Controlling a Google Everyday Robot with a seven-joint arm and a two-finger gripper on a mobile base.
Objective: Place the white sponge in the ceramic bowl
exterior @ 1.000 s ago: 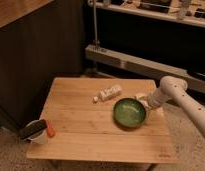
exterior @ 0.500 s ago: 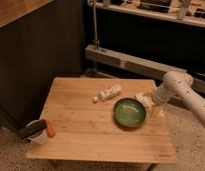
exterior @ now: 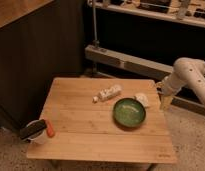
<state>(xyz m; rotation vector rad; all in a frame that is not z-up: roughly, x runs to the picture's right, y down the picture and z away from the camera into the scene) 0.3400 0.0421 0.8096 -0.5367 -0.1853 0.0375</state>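
A: Where's your sponge (exterior: 142,99)?
B: On the table (exterior: 86,120), just behind-right of the bowl (exterior: 129,111). Bottle (exterior: 109,93) behind-left of the bowl. Cup (exterior: 35,136) at the front-left corner. Gripper (exterior: 165,103) at the right edge, near your sponge.

Smooth white arm (exterior: 190,74) built of rounded tubular segments, swelling at a thick elbow joint and narrowing to a slimmer, cream-tinted gripper (exterior: 166,103), seen just beyond the edge of the wooden table (exterior: 96,131).
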